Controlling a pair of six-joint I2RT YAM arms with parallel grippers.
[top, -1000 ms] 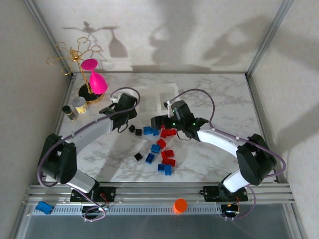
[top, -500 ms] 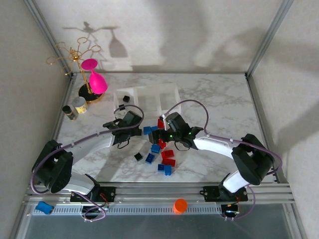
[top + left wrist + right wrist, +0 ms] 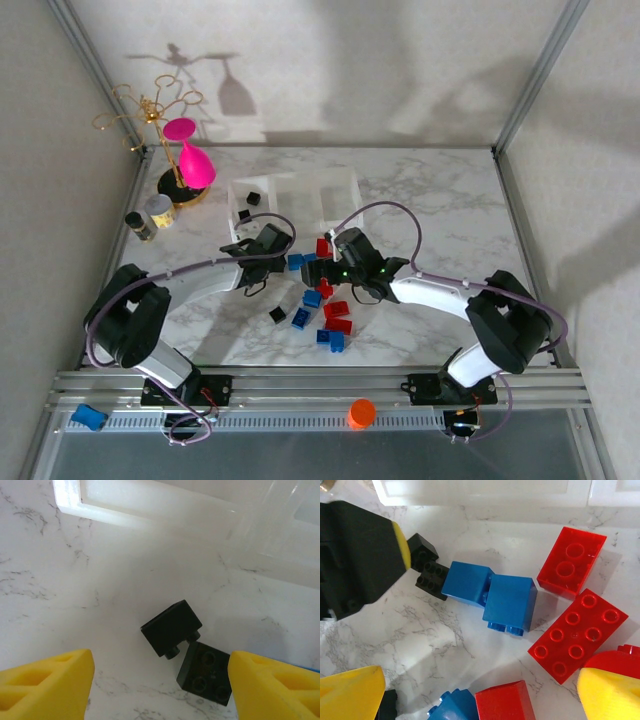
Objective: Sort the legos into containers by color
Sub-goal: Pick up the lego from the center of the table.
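The containers (image 3: 295, 195) are clear bins with white rims at the table's back middle; the left one holds two black legos (image 3: 253, 198). Red, blue and black legos (image 3: 325, 310) lie scattered in front of them. My left gripper (image 3: 268, 256) hovers open over two black legos (image 3: 172, 628) (image 3: 205, 672) that touch each other; the lower one lies close to the right fingertip (image 3: 275, 685). My right gripper (image 3: 332, 266) is open above two blue legos (image 3: 490, 592), with red legos (image 3: 577, 635) to their right and a red lego (image 3: 505, 702) between its fingers.
A pink wine glass (image 3: 196, 165) hangs on a gold stand at the back left, with small jars (image 3: 150, 215) beside it. An orange cap (image 3: 361, 412) and a flat blue piece (image 3: 88, 416) lie on the front rail. The two grippers stand close together.
My left gripper has come forward and right to the black legos, its jaws wider. My right gripper has dropped slightly toward the pile.
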